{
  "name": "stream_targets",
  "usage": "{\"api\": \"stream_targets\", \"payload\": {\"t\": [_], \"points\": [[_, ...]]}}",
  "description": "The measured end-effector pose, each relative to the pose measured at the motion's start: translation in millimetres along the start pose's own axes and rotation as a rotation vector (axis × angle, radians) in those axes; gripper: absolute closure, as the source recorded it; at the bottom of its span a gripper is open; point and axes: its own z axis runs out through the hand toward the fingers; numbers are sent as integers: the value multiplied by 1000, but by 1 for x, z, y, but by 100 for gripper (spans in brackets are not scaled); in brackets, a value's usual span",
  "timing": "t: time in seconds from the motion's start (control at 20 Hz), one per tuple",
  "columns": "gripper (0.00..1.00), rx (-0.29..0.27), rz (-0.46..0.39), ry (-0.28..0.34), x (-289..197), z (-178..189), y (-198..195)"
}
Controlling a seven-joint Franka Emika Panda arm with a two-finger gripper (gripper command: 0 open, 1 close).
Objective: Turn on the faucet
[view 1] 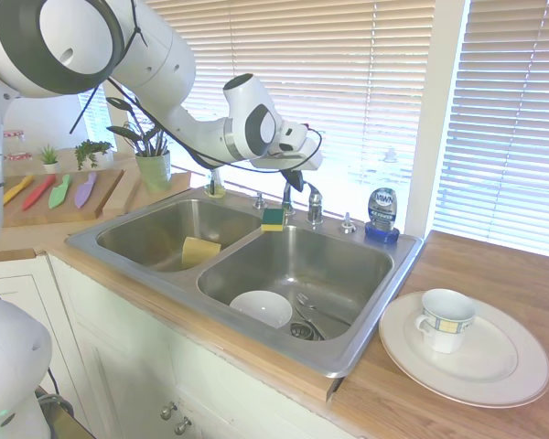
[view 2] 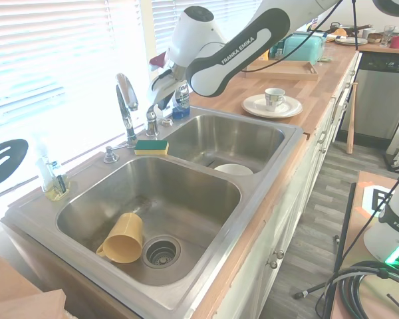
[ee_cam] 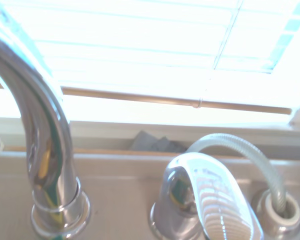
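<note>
The chrome faucet point(view 2: 126, 106) rises behind the divider of the double sink, and its arched spout fills one side of the wrist view point(ee_cam: 45, 125). Its small lever handle point(view 1: 315, 207) point(view 2: 151, 122) point(ee_cam: 210, 200) stands just beside the spout base, on the soap bottle's side. My gripper point(view 1: 297, 181) point(view 2: 161, 100) hangs pointing down, just above and beside the lever, touching it. The arm's wrist covers much of the spout in the first exterior view. I cannot make out how far apart the fingers are.
A green-and-yellow sponge point(view 1: 274, 219) lies on the sink rim in front of the faucet. A dish soap bottle point(view 1: 382, 213) stands at the back corner. A white bowl point(view 1: 262, 308) and a yellow cup point(view 2: 123, 238) lie in the basins. Window blinds hang close behind.
</note>
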Motion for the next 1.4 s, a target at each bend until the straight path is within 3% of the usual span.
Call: {"api": "stream_targets", "payload": {"t": [0.5,0.7,1.1,1.3,1.4], "points": [[100,20,-2,36,6,-12,-7],[100,1,-4,25,3,-9,-4],[100,-154,56,-138,-24,16,24],[100,-244,102,-322,-38,17,40],[100,-269,118,-364,-35,14,48]]}}
